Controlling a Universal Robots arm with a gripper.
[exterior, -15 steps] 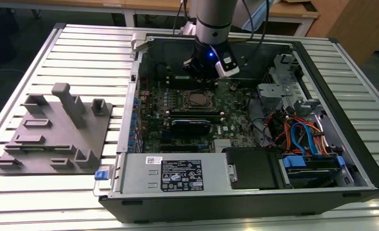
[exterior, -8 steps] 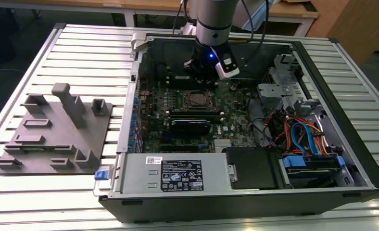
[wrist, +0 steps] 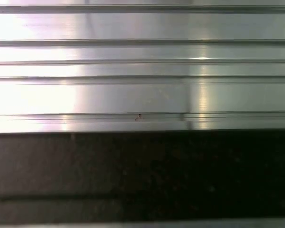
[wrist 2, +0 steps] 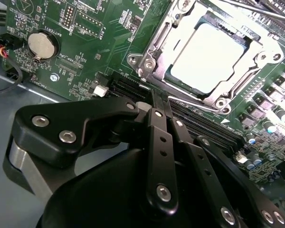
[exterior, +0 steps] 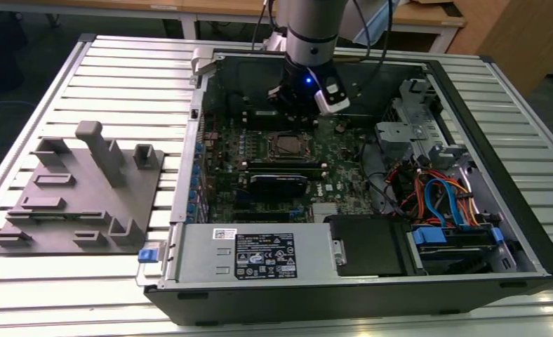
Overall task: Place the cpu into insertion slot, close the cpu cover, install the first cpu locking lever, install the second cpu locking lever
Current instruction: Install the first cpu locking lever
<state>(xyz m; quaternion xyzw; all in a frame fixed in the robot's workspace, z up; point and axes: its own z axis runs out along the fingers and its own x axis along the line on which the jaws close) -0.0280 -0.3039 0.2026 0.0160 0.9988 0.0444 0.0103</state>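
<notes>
Open computer case (exterior: 370, 281) lying on a slatted metal worktop (exterior: 117, 63); green motherboard (exterior: 342, 168) exposed inside. Arm reaching down into the far part of the case, pincer (exterior: 300, 98) low over the board, just beyond the insertion slot (exterior: 284, 145).

Second wrist view: pincer (wrist 2: 156, 107) seen from behind its black linkage, the two fingers (wrist 2: 157, 124) drawn together with tips meeting, nothing gripped between them. Tips right at the long black slot (wrist 2: 199, 128) beside the socket, close to the near edge of the silvery frame; actual contact with board or frame not discernible.

Cpu (wrist 2: 209, 57) seated flat in the insertion slot (wrist 2: 149, 64), its pale metal top showing through the cut-out. Cpu cover (wrist 2: 259, 52) lying down over it, framing the chip on all sides. Thin lever wire (wrist 2: 192, 95) running along the frame's near edge; latched or free, impossible to say. Round coin battery (wrist 2: 40, 45) on the board, well apart from the socket.

Exterior view's left: grey fixture plate (exterior: 75, 203) with upright posts on the worktop, apart from the case. First wrist view: ribbed metal slats (wrist: 142, 71) above a dark band.
</notes>
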